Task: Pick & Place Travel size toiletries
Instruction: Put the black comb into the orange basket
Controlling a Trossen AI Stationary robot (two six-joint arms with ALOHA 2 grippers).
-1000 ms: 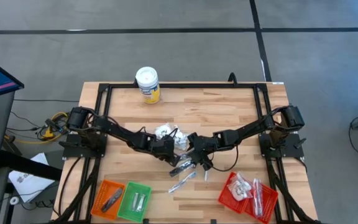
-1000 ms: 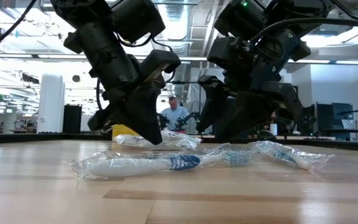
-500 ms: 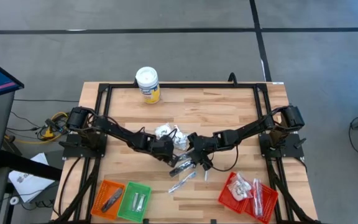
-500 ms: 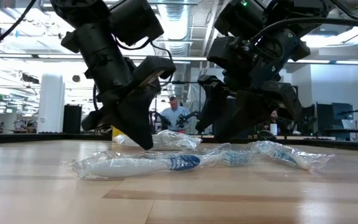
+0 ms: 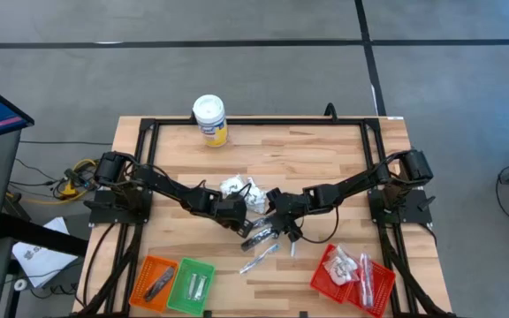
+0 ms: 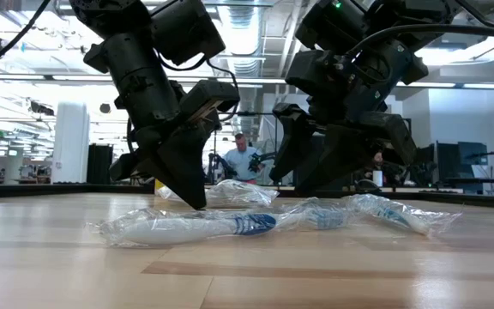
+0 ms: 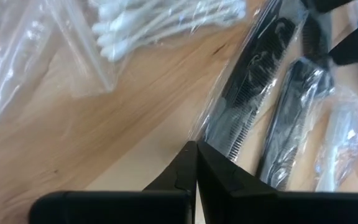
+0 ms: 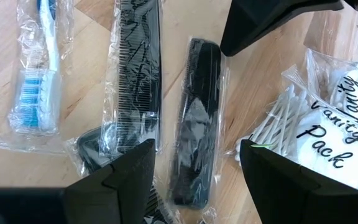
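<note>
black jointed arms [image 5: 175, 190], dark cables, seemingly matte

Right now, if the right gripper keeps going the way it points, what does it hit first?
Most likely the wrapped black comb lying between the open fingers of the right gripper, with the table under it. How far off it is cannot be told.

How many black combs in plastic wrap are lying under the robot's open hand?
2 show fully: one black wrapped comb beside the blue-and-white wrapped toothbrush, another black wrapped comb nearer the cotton swab bag. A third dark wrapped item peeks out underneath, partly hidden.
</note>
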